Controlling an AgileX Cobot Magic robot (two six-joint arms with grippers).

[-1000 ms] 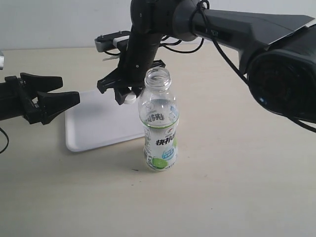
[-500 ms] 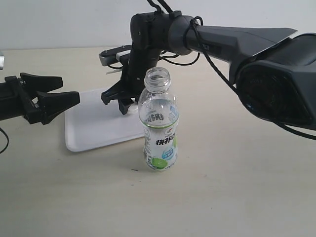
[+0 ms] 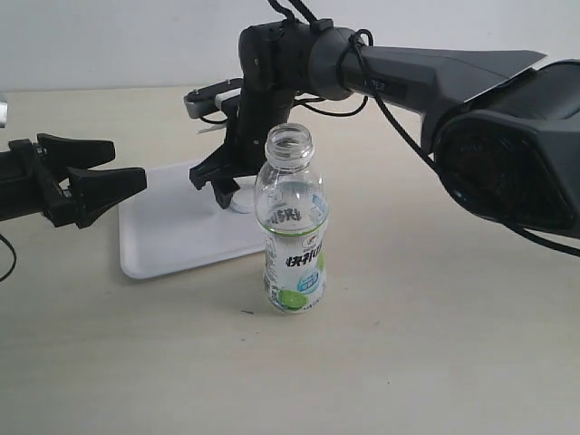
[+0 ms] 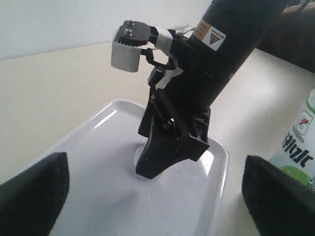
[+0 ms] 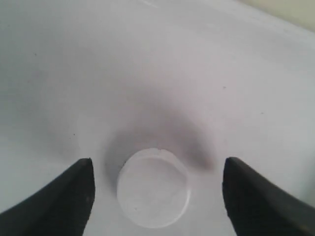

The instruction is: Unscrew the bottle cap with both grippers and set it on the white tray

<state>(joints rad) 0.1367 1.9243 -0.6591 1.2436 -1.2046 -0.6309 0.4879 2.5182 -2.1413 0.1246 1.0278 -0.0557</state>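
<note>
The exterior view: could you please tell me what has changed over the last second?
The right gripper came down with the bottle cap, set it on the white tray and opened, letting it go; the cap now lies between its open jaws. The left gripper, open, and the uncapped bottle stayed where they were.

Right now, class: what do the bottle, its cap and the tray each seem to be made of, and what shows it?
Bottle: probably clear glossy plastic; its wall is see-through with highlights.
Cap: seemingly white plastic, matte, faintly translucent.
Tray: likely white plastic, smooth with a soft sheen and a rounded rim.
</note>
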